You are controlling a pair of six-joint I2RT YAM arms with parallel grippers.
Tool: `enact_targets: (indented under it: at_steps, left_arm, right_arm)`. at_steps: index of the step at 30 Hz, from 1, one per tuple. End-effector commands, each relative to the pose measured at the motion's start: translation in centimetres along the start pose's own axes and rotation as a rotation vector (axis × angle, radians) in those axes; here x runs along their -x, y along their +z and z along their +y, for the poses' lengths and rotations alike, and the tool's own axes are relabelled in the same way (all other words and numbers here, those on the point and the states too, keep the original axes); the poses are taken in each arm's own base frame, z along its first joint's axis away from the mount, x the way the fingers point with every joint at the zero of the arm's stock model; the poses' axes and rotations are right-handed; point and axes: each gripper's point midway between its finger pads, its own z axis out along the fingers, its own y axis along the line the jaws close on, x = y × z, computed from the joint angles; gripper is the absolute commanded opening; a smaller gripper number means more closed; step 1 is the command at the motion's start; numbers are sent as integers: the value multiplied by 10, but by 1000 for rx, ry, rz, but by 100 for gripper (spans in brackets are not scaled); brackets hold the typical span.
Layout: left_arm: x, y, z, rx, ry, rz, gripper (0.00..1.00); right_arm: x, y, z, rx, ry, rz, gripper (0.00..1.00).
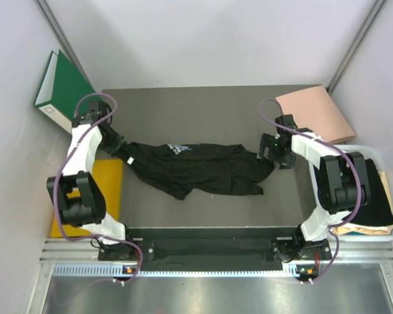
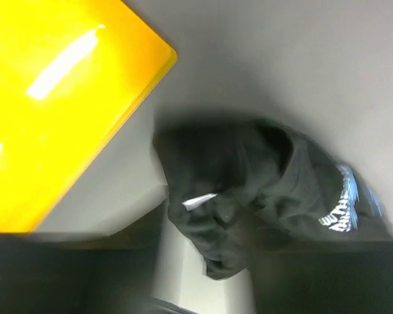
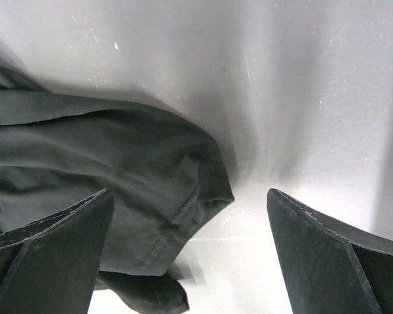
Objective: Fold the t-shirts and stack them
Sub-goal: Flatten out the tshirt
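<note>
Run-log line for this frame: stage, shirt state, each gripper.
stage: pre-fold | black t-shirt: crumpled, unfolded | left gripper: at its left end, grip unclear | right gripper: open over its right end

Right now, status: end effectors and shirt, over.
Right end effector open, straddling black t-shirt hem. Left end effector at opposite end, grip unclear. Shirt crumpled, unfolded. Yellow board alongside.

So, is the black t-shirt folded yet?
Not folded. The black t-shirt lies crumpled in an uneven, wrinkled strip on the table, hem loose.

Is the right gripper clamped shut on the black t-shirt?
No, the right gripper is wide open, and the black t-shirt has its hem lying slack on the table between the fingers.
</note>
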Motion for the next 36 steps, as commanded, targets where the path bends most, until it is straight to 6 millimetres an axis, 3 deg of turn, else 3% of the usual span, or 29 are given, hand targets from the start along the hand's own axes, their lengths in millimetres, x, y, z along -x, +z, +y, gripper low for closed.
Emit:
enact_targets:
  at_steps: [1, 3, 8, 10, 11, 12, 14, 18, 22, 24, 25, 26, 27, 31, 36]
  left_arm:
    - [6, 16, -7, 36, 8, 59, 86]
    - [9, 13, -15, -13, 21, 47, 98]
    - [3, -14, -49, -244, 135, -15, 99]
    - [-11, -27, -70, -370, 252, -17, 99]
    - [-20, -30, -77, -404, 299, -4, 99]
    - [-30, -28, -82, -420, 372, 14, 99]
    - [-64, -29, -99, -455, 495, 83, 99]
    - [-131, -13, -119, -458, 760, 220, 94]
    - [-198, -19, -149, -525, 1013, 299, 92]
    - [-220, -12, -153, -516, 1102, 340, 92]
    - [-233, -21, -164, -540, 1158, 338, 92]
    - [-244, -13, -164, -518, 1186, 368, 93]
    - [-261, -18, -164, -531, 1233, 402, 93]
    - [-296, -31, -186, -588, 1342, 407, 93]
    - [-347, -30, -191, -576, 1480, 439, 90]
  right_arm:
    - [18, -6, 12, 39, 6, -35, 100]
    - [14, -2, 20, 72, 4, -23, 100]
    - [3, 19, 40, 123, -19, 24, 93]
    - [0, 24, 51, 160, -31, 41, 71]
    - [-4, 30, 55, 169, -39, 58, 40]
    - [-3, 32, 59, 180, -32, 60, 20]
    - [-1, 34, 65, 185, -39, 59, 1]
    - [13, 31, 70, 169, -59, 27, 0]
    - [32, 24, 70, 140, -81, -11, 0]
    - [42, 21, 71, 129, -85, -33, 0]
    - [47, 19, 72, 127, -88, -43, 0]
    - [48, 19, 71, 122, -86, -44, 0]
    - [50, 20, 70, 114, -82, -48, 0]
    - [53, 22, 66, 111, -56, -54, 0]
    - [57, 27, 59, 104, -28, -56, 1]
